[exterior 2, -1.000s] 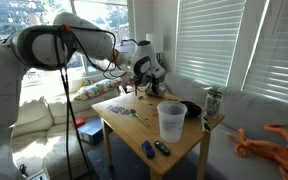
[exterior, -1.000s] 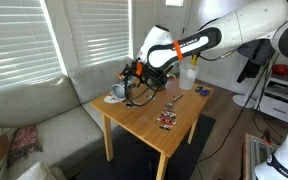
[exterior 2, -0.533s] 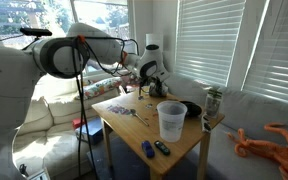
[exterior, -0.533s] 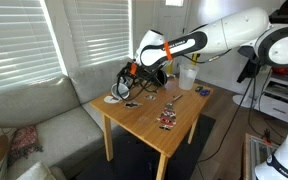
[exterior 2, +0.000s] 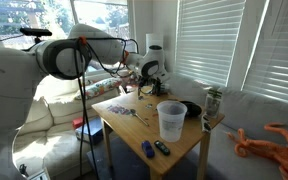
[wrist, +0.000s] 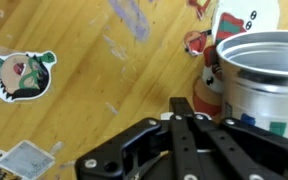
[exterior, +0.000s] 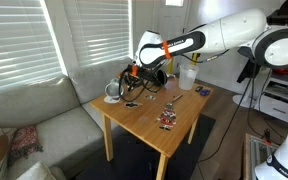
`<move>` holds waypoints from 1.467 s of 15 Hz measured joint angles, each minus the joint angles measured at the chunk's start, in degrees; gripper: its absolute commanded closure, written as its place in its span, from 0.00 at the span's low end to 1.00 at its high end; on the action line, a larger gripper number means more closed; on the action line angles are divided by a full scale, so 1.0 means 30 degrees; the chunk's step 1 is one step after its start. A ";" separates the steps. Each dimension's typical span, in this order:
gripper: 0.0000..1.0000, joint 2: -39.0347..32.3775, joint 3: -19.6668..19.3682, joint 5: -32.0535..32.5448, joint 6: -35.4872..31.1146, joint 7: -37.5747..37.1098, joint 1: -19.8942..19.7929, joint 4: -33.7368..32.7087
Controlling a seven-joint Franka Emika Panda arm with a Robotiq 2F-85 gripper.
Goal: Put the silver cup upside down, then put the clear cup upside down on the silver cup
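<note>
The gripper (wrist: pixel 191 108) hangs low over the wooden table (wrist: pixel 94 110), its fingers (wrist: pixel 181 112) drawn together with nothing between them. The silver cup (wrist: pixel 259 75) lies on its side just beside the fingers, off to their right in the wrist view. It sits outside them with its open mouth facing sideways. A cartoon sticker (wrist: pixel 19 72) lies well off on the fingers' other side. The clear cup (exterior 2: pixel 170 120) stands upright, well apart from the fingers, as both exterior views show (exterior: pixel 187 77).
</note>
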State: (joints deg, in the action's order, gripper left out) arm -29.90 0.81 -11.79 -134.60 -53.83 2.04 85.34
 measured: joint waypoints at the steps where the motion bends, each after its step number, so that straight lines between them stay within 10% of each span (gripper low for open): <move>1: 1.00 0.0001 -0.0003 0.0003 0.0216 0.0119 0.0003 0.0000; 3: 1.00 0.0005 -0.0004 0.0003 0.0507 0.0288 0.0005 -0.0001; 5: 0.72 0.0046 -0.0008 0.0029 0.0897 0.0649 0.0013 0.0000; 15: 0.05 0.1580 -0.1154 0.3485 0.4384 0.1673 0.0356 0.0118; 22: 0.00 0.2198 -0.1360 0.4829 0.0780 0.2357 0.0688 0.0139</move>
State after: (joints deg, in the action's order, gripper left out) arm -23.30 -3.27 2.70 -132.26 -46.76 4.11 85.76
